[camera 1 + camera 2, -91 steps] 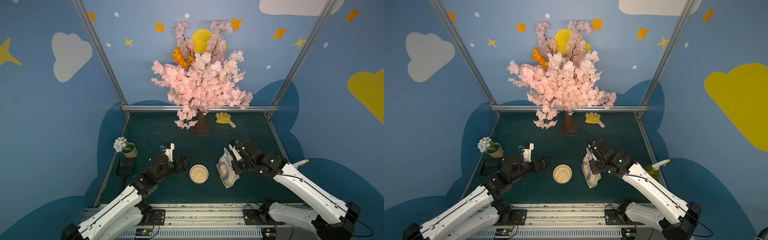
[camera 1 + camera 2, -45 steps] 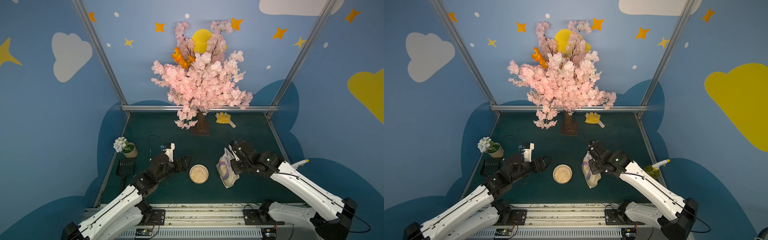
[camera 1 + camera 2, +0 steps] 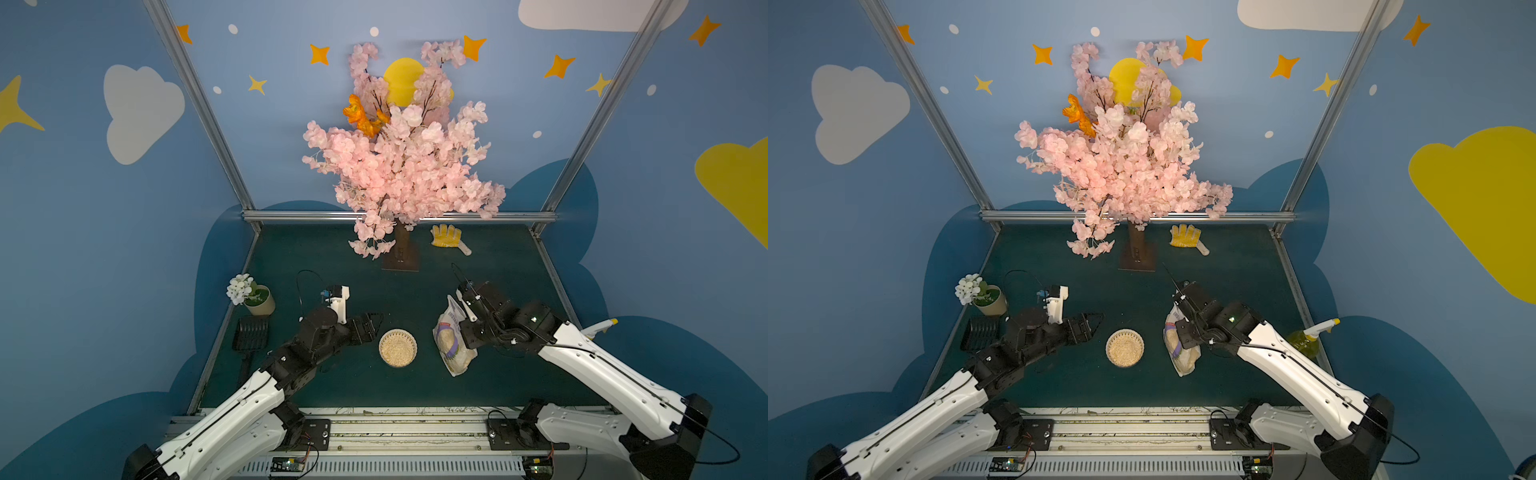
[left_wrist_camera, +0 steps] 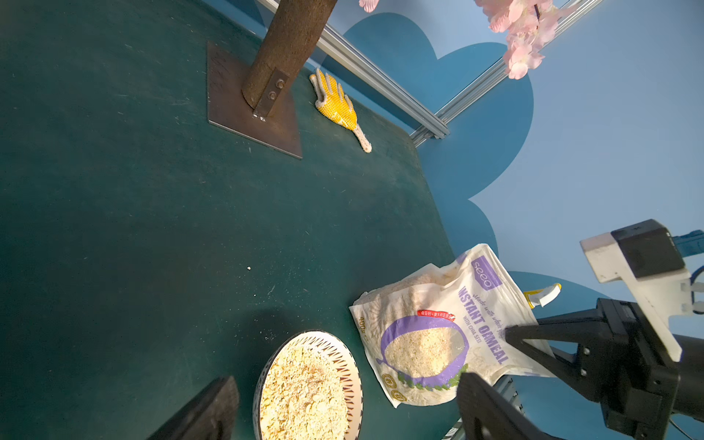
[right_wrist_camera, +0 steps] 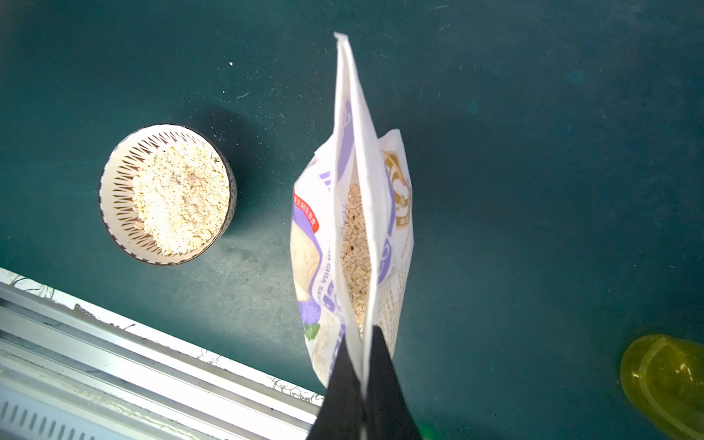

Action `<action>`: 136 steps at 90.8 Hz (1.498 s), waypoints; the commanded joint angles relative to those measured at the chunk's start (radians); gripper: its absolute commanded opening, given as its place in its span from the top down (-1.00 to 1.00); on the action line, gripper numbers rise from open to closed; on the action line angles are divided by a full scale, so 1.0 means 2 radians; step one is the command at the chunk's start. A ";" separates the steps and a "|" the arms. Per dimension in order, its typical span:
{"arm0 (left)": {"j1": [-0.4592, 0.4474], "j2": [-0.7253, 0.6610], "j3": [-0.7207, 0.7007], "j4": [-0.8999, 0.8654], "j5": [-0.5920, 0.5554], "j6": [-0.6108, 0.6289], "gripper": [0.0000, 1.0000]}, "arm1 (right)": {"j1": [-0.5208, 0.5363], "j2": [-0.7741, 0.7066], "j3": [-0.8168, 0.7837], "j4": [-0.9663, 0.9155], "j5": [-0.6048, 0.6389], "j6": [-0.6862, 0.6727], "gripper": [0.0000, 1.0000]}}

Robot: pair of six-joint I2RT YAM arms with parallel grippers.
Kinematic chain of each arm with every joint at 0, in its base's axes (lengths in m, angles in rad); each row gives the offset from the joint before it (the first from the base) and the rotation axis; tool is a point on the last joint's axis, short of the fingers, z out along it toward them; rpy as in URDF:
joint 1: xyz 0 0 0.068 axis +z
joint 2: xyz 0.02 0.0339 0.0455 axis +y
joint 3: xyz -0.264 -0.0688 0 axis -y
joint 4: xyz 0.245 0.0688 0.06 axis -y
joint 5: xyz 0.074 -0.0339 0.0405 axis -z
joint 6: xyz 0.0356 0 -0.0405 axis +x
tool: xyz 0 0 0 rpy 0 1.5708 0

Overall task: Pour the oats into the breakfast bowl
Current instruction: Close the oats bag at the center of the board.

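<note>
- Right wrist view: your right pincer (image 5: 362, 343) is clamped tight on the top edge of the oats bag (image 5: 396, 236), whose open mouth sits directly under its tips.
- Breakfast bowl (image 5: 110, 190), heaped with flakes, stands on the bench (image 5: 533, 152) between the bag and your left pincer (image 3: 379, 328), which gapes wide and empty.
- Spray bottle (image 5: 663, 381) lies on the right pincer's other side.
- Print reads "seeo INSTANT OATMEAL".

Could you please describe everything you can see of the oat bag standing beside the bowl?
The oat bag is a soft pouch of white and clear plastic with purple print reading Instant Oatmeal, a small red label and a window showing pale flakes. It stands roughly upright on the green table beside the bowl, on the right arm's side, without touching it. Its top is open, with flakes visible inside. The right gripper has its jaws shut on one end of the top edge.
</note>
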 commanded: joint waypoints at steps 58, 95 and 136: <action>-0.002 0.003 -0.008 0.017 -0.002 -0.001 -0.88 | -0.020 0.069 0.036 0.059 -0.003 -0.013 1.00; -0.002 0.004 -0.006 0.015 -0.003 0.003 -0.85 | -0.024 0.050 0.024 0.086 0.007 -0.011 0.01; -0.002 0.002 -0.007 0.011 -0.005 0.002 -0.85 | -0.030 0.088 0.057 0.086 0.013 -0.033 1.00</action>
